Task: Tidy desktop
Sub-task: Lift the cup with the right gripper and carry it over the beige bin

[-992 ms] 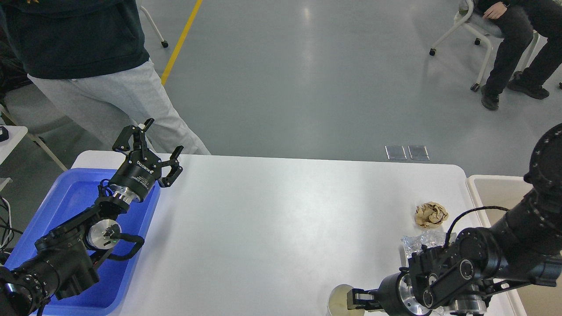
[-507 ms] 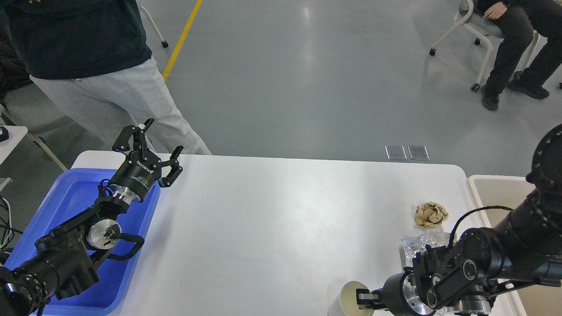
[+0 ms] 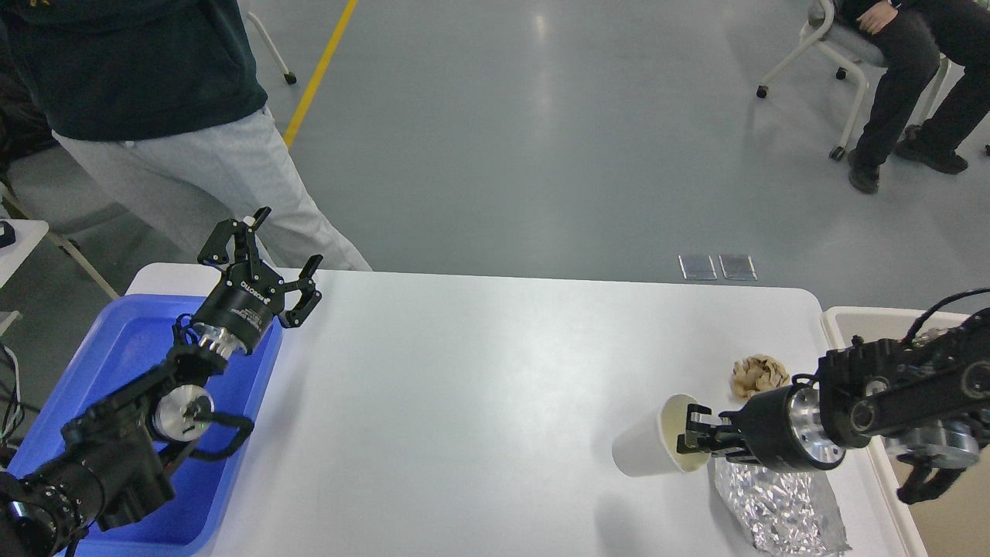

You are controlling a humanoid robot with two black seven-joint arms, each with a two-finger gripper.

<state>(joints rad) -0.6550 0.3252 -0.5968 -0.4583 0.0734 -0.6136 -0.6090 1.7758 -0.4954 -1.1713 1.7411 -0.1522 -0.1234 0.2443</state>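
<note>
A large white tabletop [image 3: 479,387] fills the lower view. Near its right edge, the right hand [image 3: 694,439] grips the rim of a white paper cup [image 3: 650,449] tilted in the air. Crumpled foil [image 3: 777,510] and a brown paper ball [image 3: 758,374] lie close by. The left hand [image 3: 271,255] hangs open above the far left corner, over a blue tray [image 3: 116,348].
</note>
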